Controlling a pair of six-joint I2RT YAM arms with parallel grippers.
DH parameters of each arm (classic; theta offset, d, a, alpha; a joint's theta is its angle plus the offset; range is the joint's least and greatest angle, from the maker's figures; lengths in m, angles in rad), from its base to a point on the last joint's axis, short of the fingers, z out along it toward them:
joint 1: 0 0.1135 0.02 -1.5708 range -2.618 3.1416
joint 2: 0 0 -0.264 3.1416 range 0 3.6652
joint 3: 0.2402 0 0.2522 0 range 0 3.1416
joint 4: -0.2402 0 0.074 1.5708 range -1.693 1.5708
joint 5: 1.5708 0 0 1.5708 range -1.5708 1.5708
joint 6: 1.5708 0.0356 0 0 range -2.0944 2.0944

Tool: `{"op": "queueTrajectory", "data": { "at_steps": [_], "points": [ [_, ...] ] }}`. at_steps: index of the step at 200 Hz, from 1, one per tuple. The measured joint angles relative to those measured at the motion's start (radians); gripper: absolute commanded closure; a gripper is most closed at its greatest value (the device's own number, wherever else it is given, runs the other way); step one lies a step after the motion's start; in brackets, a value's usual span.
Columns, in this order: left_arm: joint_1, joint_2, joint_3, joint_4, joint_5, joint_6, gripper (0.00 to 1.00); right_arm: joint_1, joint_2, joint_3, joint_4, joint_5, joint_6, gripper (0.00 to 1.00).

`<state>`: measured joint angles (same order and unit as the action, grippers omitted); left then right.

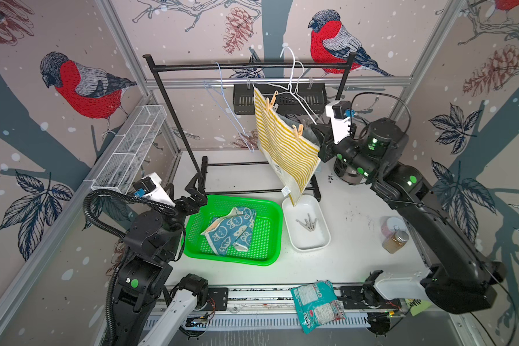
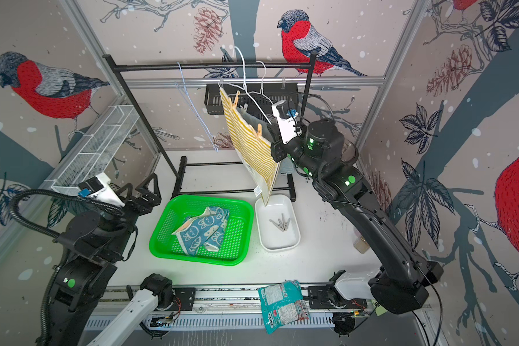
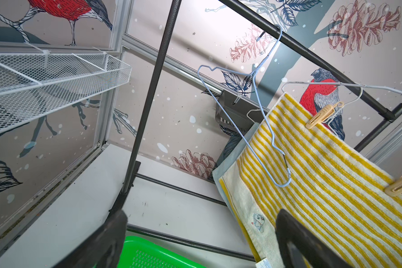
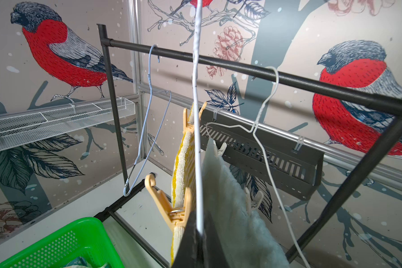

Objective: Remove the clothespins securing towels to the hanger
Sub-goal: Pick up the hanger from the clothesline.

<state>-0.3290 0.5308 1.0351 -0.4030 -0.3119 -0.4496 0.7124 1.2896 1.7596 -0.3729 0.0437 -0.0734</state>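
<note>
A yellow-and-white striped towel [image 1: 285, 146] hangs from a white wire hanger [image 1: 294, 81] lifted off the black rack [image 1: 252, 66], held by two tan clothespins [image 1: 271, 100] [image 1: 297, 131]. Behind it hangs a light-blue towel [image 4: 237, 208] with pale clothespins [image 4: 219, 148] [image 4: 253, 200]. My right gripper [image 4: 200, 232] is shut on the white hanger's wire, right beside the lower tan clothespin [image 4: 172, 208]. The teal towel [image 1: 231, 229] lies in the green basket [image 1: 270, 254]. Grey clothespins [image 1: 307, 223] lie in the white tray [image 1: 321, 239]. My left gripper [image 1: 197, 191] stands open and empty above the basket's far left corner.
An empty pale-blue hanger [image 1: 231, 116] hangs at the rack's left. A white mesh shelf [image 1: 132, 143] lines the left wall and a black basket [image 1: 312, 102] the back wall. A spice jar [image 1: 396, 241], a pink tub [image 1: 393, 224] and a snack packet [image 1: 316, 304] sit at the right and front.
</note>
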Motion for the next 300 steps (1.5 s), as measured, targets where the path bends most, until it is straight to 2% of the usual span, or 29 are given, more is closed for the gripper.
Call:
{"op": "queueTrajectory", "data": {
  "at_steps": [69, 124, 160, 212, 252, 300],
  "points": [
    [0.000, 0.031, 0.079, -0.003, 0.025, -0.011, 0.05, 0.000, -0.198, -0.020, -0.186, 0.000, 0.001, 1.00],
    [0.000, 0.057, 0.130, -0.001, 0.089, -0.018, 0.07, 0.000, -0.317, -0.017, -0.319, -0.110, -0.002, 1.00],
    [0.000, 0.082, 0.188, -0.001, 0.129, -0.045, 0.07, 0.000, -0.356, 0.000, -0.380, -0.237, -0.013, 1.00],
    [0.000, 0.097, 0.256, -0.009, 0.159, -0.069, 0.10, 0.000, -0.307, 0.029, -0.401, -0.404, -0.036, 1.00],
    [0.000, 0.080, 0.265, -0.021, 0.153, -0.069, 0.11, 0.009, -0.210, 0.028, -0.333, -0.484, -0.035, 1.00],
    [0.000, 0.042, 0.266, -0.058, 0.098, -0.046, 0.10, 0.112, -0.067, 0.105, -0.259, -0.505, -0.052, 1.00]
  ]
}}
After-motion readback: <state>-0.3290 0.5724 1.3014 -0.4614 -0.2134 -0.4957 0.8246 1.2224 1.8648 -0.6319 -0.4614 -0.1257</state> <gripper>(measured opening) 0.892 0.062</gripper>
